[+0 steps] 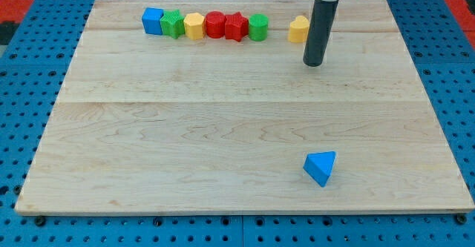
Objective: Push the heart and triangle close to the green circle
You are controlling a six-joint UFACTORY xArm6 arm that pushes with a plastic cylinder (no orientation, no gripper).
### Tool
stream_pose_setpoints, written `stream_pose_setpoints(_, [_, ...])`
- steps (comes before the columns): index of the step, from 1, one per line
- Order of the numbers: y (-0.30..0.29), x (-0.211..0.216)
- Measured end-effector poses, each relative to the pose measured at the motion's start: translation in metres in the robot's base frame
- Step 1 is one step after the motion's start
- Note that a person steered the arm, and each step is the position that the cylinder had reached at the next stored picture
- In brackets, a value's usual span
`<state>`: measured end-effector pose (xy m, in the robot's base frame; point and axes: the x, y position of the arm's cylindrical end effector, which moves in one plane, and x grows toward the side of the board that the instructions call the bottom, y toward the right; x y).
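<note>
There is no pincer here, so I cannot tell of one being clenched or released. The arm ends in a dark rod, and my tip (314,64) is down on the wooden worktop (223,121), near the view's top and a bit to the right of the middle.

Just up and to the left of my tip sits the yellow heart (298,30). The rod is very near it, but I cannot tell if they touch.

To the left of the heart, with a small gap, is the green circle (258,27). It is the right end of a row of six blocks along the top edge. They sit side by side, very close. Going left from the green circle there is a red block (236,26) with points like a star, then a round red block (215,24), then a yellow block (194,26) with flat sides, then a green block (173,24) with a bumpy shape, and last a blue cube (153,20).

The blue triangle (320,167) is all alone, low down on the right side. It is well apart from my tip, from the heart and from the green circle.

Around the worktop is a blue board (30,69) with lots of little holes. Red shows in the top corners.
</note>
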<state>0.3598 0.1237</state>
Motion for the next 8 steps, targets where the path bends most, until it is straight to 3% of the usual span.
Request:
stream_pose_setpoints(3, [0.016, -0.008])
stream_pose_setpoints(4, [0.032, -0.047])
stream_pose_setpoints(5, [0.02, -0.081])
stream_pose_setpoints(8, [-0.025, -0.085])
